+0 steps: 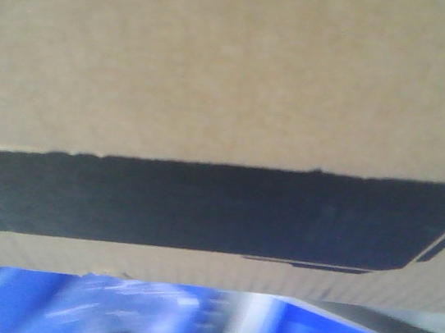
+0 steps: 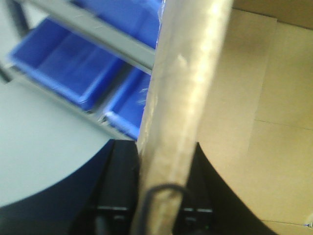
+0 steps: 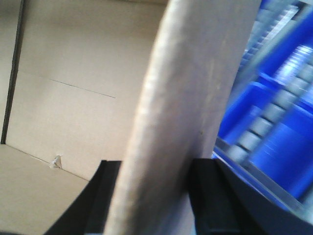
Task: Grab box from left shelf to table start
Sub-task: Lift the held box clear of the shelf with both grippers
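Because each arm has pinched one upright side wall of the box [image 1: 220, 67], the carton lies between the two hands, not off to one side. Its long axis runs across the robot from one gripper to the other, so neither arm is nearer and the load is shared. In the left wrist view the left gripper [image 2: 157, 210] is clamped on the cardboard edge, one dark finger on the outer face and one on the inner face, with the bare brown interior to the right. The right gripper [image 3: 155, 196] grips the opposite wall the same way, with the interior to its left. From the front the box fills almost the whole view, very close, its black panel [image 1: 200, 209] running as a wide band across the lower part. Blue bins [image 2: 63, 68] and a grey rail [image 2: 107, 34] show blurred beyond the left wall. Outside the right wall the pale rollers [image 3: 254, 134] of the right shelf [image 3: 293, 63] are in sight. The carton's base hangs free of the rack. No table can be identified, though a pale grey surface [image 2: 44, 147] lies below the left wall. Whichever way the carton goes next, both arms would need to move together to keep that long axis level.
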